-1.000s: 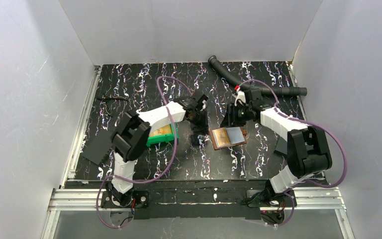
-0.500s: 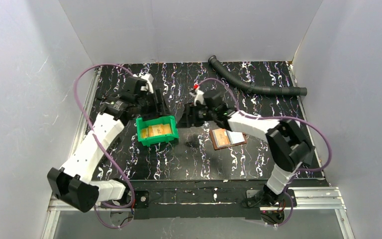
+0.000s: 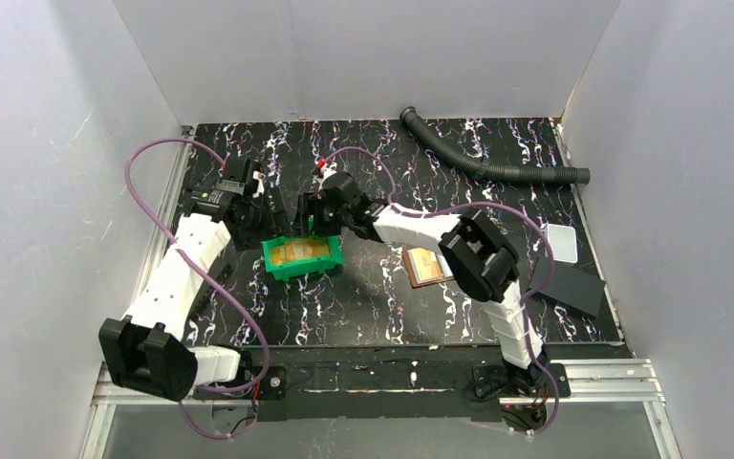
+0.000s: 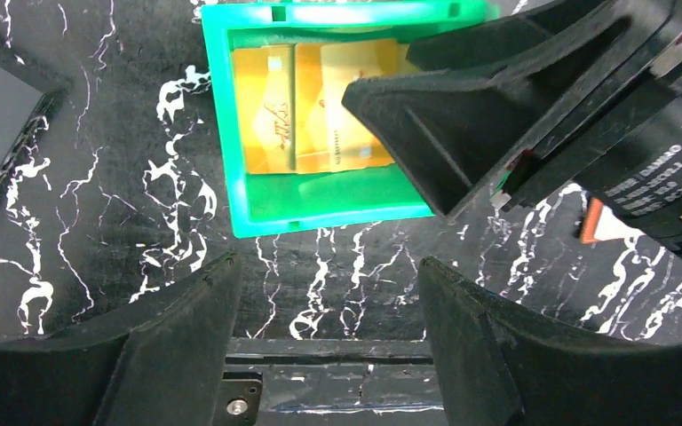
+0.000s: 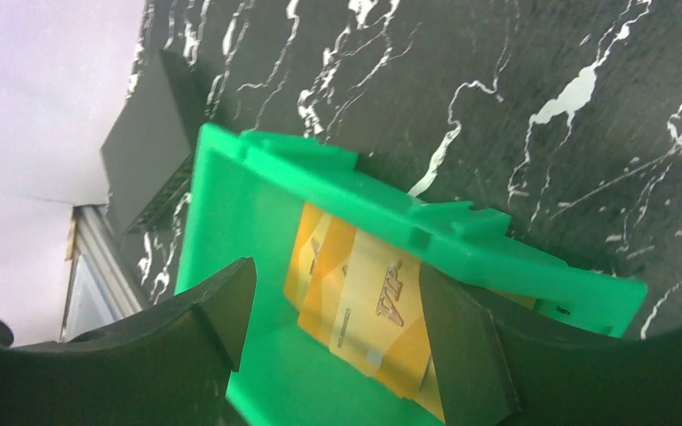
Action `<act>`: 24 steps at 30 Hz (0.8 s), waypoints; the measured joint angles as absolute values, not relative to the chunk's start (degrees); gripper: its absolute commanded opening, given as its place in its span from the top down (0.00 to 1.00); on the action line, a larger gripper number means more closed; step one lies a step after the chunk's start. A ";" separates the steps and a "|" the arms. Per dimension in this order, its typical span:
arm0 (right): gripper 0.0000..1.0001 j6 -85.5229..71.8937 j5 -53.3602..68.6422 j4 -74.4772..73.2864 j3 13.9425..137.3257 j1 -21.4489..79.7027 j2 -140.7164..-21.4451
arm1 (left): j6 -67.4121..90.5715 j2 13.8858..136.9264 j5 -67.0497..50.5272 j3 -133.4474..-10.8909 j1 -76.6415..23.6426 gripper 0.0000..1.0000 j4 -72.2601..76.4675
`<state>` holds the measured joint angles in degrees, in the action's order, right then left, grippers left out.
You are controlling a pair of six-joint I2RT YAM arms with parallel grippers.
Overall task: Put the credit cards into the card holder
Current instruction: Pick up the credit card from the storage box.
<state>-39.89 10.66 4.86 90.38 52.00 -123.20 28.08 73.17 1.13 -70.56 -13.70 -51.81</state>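
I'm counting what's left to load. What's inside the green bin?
Overlapping orange and yellow credit cards lie flat on the green bin floor. The right gripper hides one end, so their number is unclear.

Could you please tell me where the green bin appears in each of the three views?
Top external: green bin left of centre, on the table.
Left wrist: top centre, its right part hidden.
Right wrist: centre, running to the bottom edge.
Shared landmark: the orange cards lying inside it.
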 measured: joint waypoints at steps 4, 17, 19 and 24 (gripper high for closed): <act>0.23 -40.03 8.54 -0.58 95.67 52.48 -127.51 | 27.89 76.25 1.13 -69.75 -12.91 0.30 -52.50; 0.23 -35.12 0.85 -10.06 102.49 55.67 -130.88 | 26.38 78.46 2.86 -69.81 -12.73 0.30 -54.63; 0.23 -33.99 -0.08 -10.43 102.53 56.06 -130.87 | 26.39 78.46 3.19 -69.86 -12.73 0.30 -54.91; 0.25 -31.23 -1.79 -15.79 104.77 56.34 -130.89 | 26.56 78.46 3.18 -69.87 -12.73 0.30 -54.92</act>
